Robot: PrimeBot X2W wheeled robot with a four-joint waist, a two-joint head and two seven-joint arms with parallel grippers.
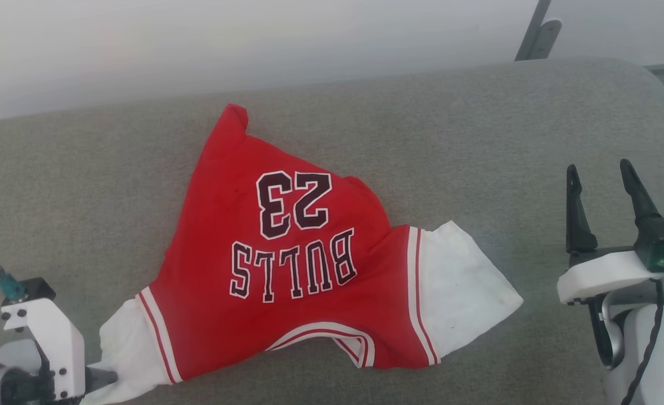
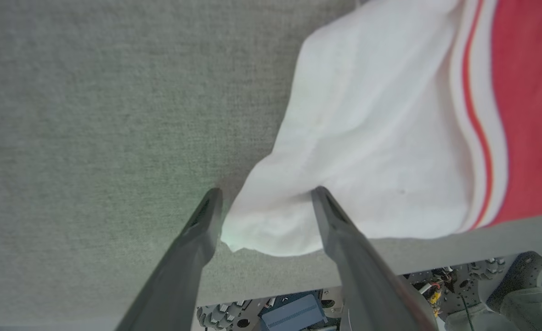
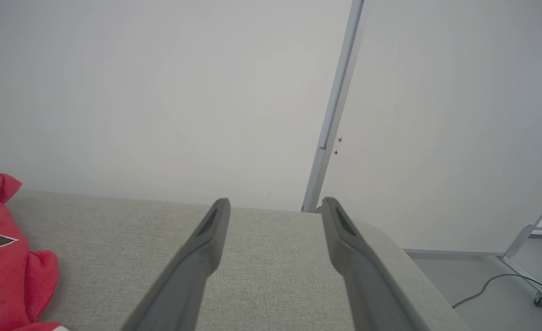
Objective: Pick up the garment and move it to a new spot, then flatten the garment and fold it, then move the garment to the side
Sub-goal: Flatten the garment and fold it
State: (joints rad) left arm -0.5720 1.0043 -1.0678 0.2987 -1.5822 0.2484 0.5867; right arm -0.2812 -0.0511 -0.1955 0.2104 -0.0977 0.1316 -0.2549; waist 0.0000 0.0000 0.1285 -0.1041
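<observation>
Before me lies a broad grey woven-fabric cushion (image 1: 506, 129) with a rounded corner — behind it a plain white wall (image 3: 160, 92), split by a pale metal upright (image 3: 335, 110); pale grey floor (image 3: 473, 271) beside.

Looks like a bare robotics lab or test room to me: grey fabric cushion (image 3: 271, 276) under the right gripper (image 3: 275, 202), blank white wall (image 3: 160, 92) ahead of it, metal post (image 3: 333, 115) just past its fingertips, loose cable (image 3: 487, 287) and caster wheels (image 3: 539, 301) off to its right.
</observation>
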